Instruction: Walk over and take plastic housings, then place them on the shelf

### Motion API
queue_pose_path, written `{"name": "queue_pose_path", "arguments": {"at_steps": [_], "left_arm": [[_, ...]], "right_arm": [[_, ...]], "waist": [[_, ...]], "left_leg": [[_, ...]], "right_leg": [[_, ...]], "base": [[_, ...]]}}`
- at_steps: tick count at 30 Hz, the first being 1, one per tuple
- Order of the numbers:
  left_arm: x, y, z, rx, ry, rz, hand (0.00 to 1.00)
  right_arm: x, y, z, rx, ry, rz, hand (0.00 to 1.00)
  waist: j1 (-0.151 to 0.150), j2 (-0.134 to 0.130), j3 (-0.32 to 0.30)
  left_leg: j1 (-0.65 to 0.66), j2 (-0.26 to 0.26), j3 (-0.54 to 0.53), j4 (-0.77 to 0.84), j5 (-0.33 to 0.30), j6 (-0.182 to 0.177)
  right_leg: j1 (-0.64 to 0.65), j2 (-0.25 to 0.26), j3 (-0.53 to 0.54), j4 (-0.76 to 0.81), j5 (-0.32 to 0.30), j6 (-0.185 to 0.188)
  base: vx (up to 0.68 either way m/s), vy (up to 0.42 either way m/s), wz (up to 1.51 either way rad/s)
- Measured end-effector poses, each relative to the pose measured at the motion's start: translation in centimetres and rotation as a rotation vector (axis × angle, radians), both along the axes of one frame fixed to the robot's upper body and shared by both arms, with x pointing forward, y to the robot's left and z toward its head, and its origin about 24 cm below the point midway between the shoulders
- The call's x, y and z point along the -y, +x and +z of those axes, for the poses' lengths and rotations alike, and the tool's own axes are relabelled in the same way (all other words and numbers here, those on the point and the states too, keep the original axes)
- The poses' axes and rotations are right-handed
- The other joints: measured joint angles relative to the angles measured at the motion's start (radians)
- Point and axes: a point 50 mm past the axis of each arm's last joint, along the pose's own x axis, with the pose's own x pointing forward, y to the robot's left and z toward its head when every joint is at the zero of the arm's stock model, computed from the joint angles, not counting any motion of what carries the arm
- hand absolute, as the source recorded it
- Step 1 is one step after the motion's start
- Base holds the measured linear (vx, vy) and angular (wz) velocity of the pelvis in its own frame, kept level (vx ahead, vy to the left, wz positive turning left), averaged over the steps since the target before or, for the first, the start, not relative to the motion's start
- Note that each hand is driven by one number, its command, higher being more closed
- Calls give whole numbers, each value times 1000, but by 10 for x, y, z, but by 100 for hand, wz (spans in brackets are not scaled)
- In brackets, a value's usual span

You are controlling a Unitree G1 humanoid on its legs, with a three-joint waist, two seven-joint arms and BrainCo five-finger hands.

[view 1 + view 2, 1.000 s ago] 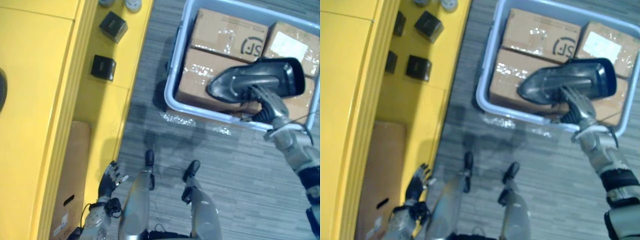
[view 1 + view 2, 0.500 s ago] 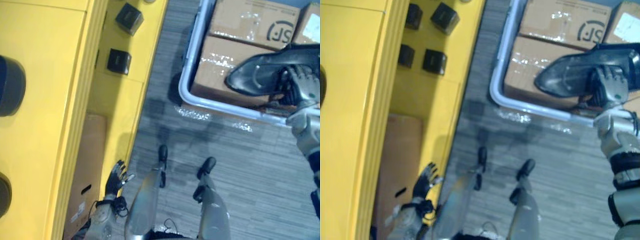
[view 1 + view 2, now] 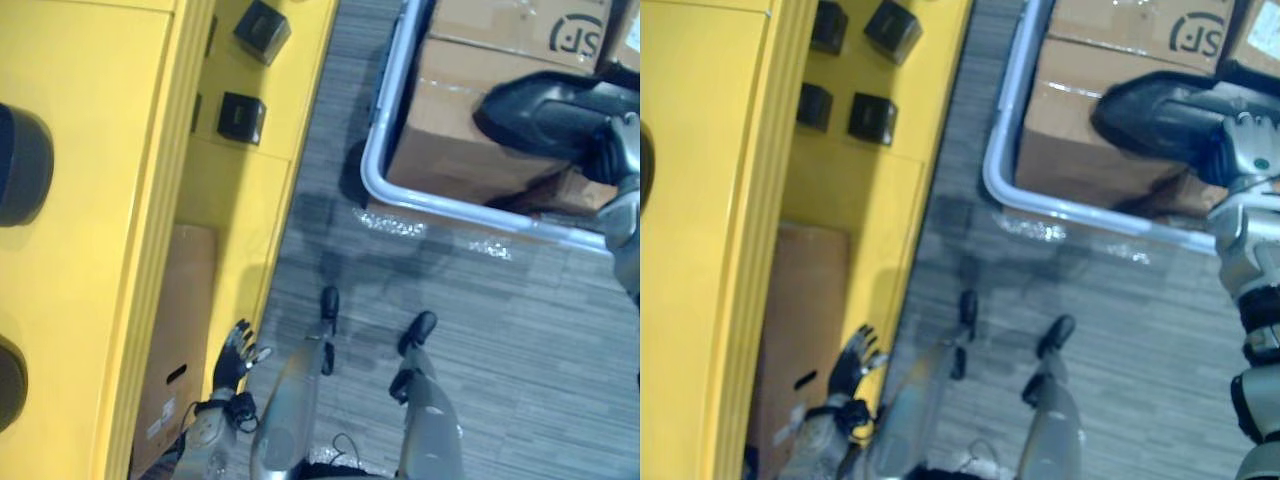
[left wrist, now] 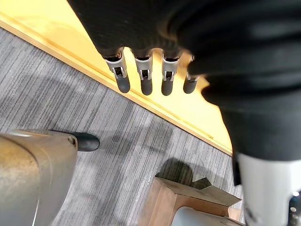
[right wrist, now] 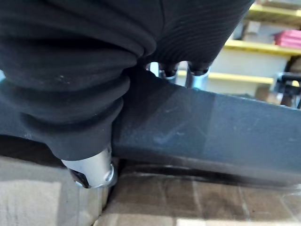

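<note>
A dark, glossy plastic housing (image 3: 540,110) lies over the cardboard boxes (image 3: 450,130) in a pale blue bin (image 3: 375,170) at the upper right. My right hand (image 3: 1245,150) is on its near end, fingers curled over the edge and thumb underneath; the right wrist view shows the housing (image 5: 211,136) pressed into the palm. My left hand (image 3: 232,365) hangs low beside the yellow shelf (image 3: 90,250), its fingers (image 4: 143,80) straight and holding nothing.
Small black boxes (image 3: 240,118) sit on the yellow shelf's lower level, and dark round parts (image 3: 20,165) on its top. A cardboard box (image 3: 180,330) stands on the lower level of the shelf. Grey striped floor lies between shelf and bin.
My right hand's fingers have curled round the housing's near end. The whole picture has shifted, so the bin now sits further right and higher. The left hand has stayed as it was.
</note>
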Motion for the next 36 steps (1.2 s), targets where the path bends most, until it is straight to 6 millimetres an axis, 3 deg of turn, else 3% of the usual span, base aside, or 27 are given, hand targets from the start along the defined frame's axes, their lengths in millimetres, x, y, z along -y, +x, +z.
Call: {"name": "queue_pose_path", "arguments": {"at_steps": [11, 19, 22, 28, 31, 36], "left_arm": [[-1, 1, 3, 29, 2, 8, 0], [2, 8, 18, 107, -10, 1, 0], [2, 11, 28, 149, -16, 1, 0], [-6, 13, 38, 186, -4, 4, 0], [-9, 6, 34, 152, 20, 0, 0], [-2, 2, 31, 129, -21, 10, 0]], "right_arm": [[0, -7, -19, 63, -2, 62, 100], [-16, -12, -45, 260, 275, 180, 100], [-31, -15, -63, 339, 431, 225, 100], [-77, -31, -124, 383, 723, 259, 100], [-99, -50, -160, 337, 850, 243, 100], [-119, -72, -176, 360, 985, 265, 100]], "waist": [[1, 0, 0], [-6, -13, 6], [-18, -37, 8], [-30, -137, -48], [-44, -175, -141], [-55, -178, -255]], "left_leg": [[29, 1, 0, -1, 0, 0], [130, 5, 6, -38, 2, -5], [180, 10, 4, -53, 2, -8], [285, 24, 33, -75, -21, -22], [340, 27, 51, -72, -51, -25], [443, 30, 88, -95, -84, -26]], "right_leg": [[27, 1, 1, 0, 0, 0], [113, 7, -2, -11, -14, -20], [164, 15, -4, -24, -13, -19], [257, 28, -1, -50, -22, -13], [308, 27, 2, -50, -47, -10], [383, 26, 4, -56, -50, -9]], "base": [[0, 0, 0], [-1, -17, -3], [39, -40, -1], [58, -35, -13], [110, -9, -12], [103, 8, -21]]}}
